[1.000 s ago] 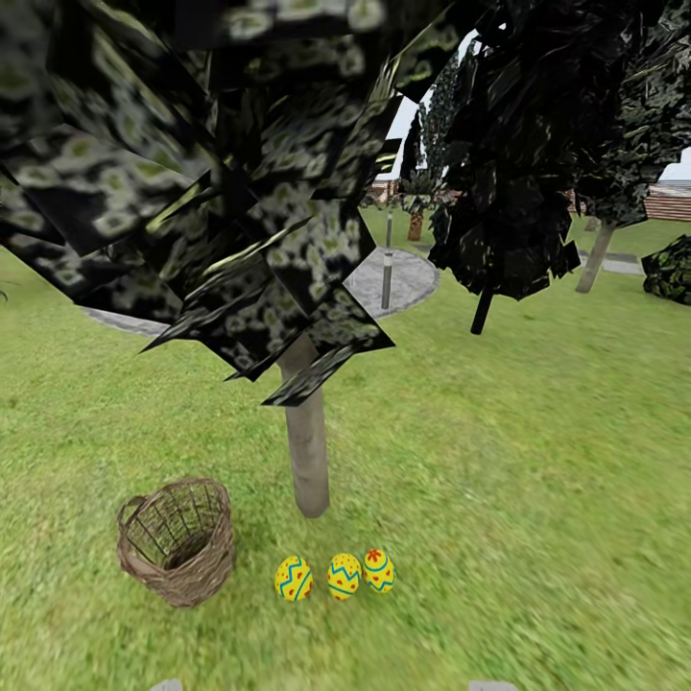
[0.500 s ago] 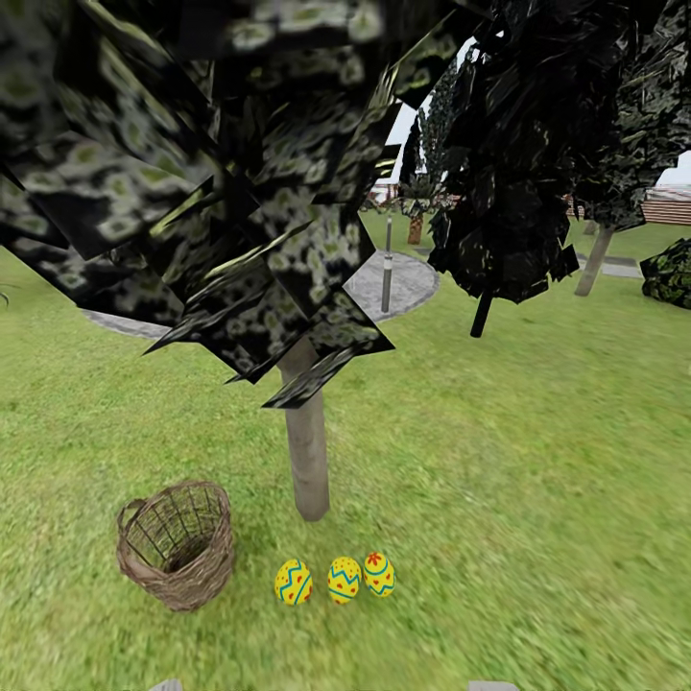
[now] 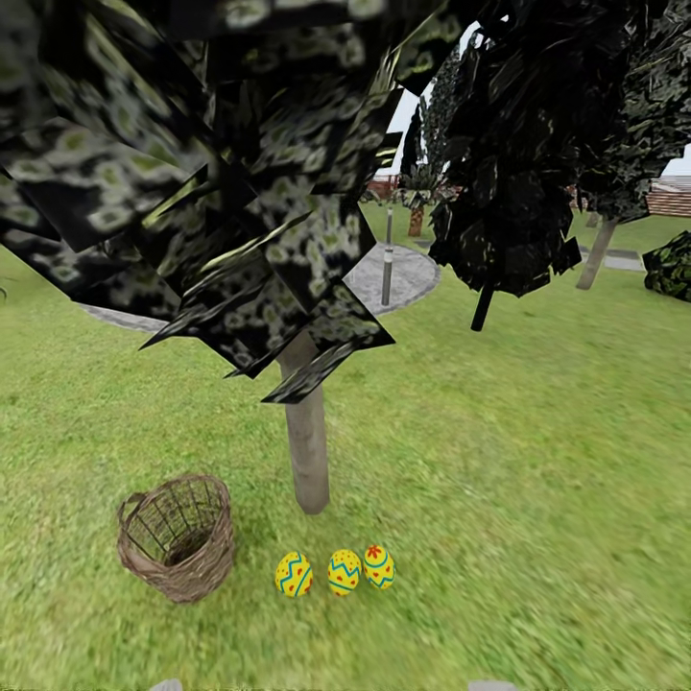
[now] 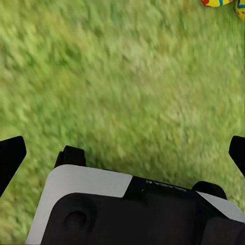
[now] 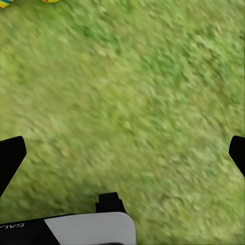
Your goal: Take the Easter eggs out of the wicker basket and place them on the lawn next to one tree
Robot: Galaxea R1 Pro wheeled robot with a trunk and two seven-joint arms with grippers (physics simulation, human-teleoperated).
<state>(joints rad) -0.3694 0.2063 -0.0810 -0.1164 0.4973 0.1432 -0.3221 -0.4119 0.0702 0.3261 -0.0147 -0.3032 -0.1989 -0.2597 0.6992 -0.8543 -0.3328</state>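
Three Easter eggs, yellow with red and blue patterns, lie in a row on the lawn [image 3: 537, 480]: the left egg [image 3: 294, 574], the middle egg [image 3: 344, 572] and the right egg [image 3: 378, 566]. They rest just in front of the tree's pale trunk [image 3: 307, 451]. The wicker basket [image 3: 197, 574] stands to their left, tilted, with nothing visible inside. My left gripper [image 4: 122, 153] is open above grass, with an egg's edge [image 4: 217, 2] at the frame's rim. My right gripper [image 5: 122, 153] is open over grass too, with an egg's edge [image 5: 5, 4] in the corner.
The tree's dark, pale-spotted canopy [image 3: 192, 173] hangs low over the trunk. A thin dark-trunked tree [image 3: 483, 307], a grey paved circle [image 3: 408, 274] with a post [image 3: 387, 278], another tree [image 3: 595, 254] and a bush [image 3: 672, 269] stand farther back. Open grass stretches to the right.
The whole head view has shifted slightly, so the camera moved. The eggs, the basket and the tree keep their places relative to one another.
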